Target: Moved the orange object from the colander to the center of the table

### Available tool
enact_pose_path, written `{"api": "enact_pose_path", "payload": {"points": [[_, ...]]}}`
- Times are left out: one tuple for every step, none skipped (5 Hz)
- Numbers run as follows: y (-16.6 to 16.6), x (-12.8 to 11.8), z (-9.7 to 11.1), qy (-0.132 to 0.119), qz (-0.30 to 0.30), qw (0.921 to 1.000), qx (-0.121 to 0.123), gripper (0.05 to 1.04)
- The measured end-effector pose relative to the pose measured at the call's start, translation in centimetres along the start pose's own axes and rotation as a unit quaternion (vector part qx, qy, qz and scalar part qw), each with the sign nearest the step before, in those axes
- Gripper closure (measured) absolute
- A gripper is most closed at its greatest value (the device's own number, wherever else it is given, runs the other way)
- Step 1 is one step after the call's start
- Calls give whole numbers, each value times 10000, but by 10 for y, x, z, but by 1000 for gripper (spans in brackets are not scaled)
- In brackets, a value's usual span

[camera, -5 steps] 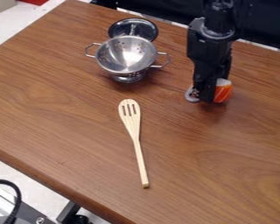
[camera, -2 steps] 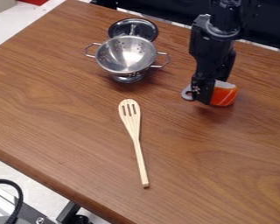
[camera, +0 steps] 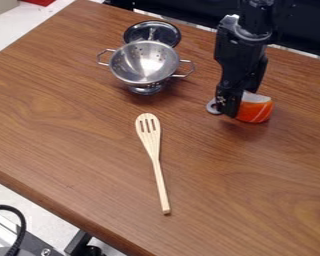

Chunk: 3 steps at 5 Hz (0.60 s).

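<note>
Orange object (camera: 257,110) shifted lower in view | end effector (camera: 233,111) partly covering it

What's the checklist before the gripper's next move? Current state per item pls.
1. Orange object out of colander: ok, it is at the gripper, apart from the colander.
2. Colander upright: ok, on its base, bowl facing up.
3. Middle of view free for placing: not ok, spatula lies there.
4. Gripper apart from spatula: ok.
5. Grip on object secure: cannot tell, gripper hides part of it.
6. Object at table center: cannot tell, table runs past the view's edge.
</note>
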State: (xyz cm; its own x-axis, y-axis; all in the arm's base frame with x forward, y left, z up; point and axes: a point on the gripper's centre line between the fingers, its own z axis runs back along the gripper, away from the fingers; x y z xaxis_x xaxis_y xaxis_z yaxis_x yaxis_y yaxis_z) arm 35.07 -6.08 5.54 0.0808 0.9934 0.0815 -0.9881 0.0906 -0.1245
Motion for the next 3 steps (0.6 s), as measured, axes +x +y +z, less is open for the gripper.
{"api": "enact_pose_path", "payload": {"points": [[2, 3, -1, 28, -40, 10000, 58, 82], [7, 9, 5, 48, -158, 9999, 37, 82], [7, 10, 7, 50, -170, 9998, -1, 82]]}}
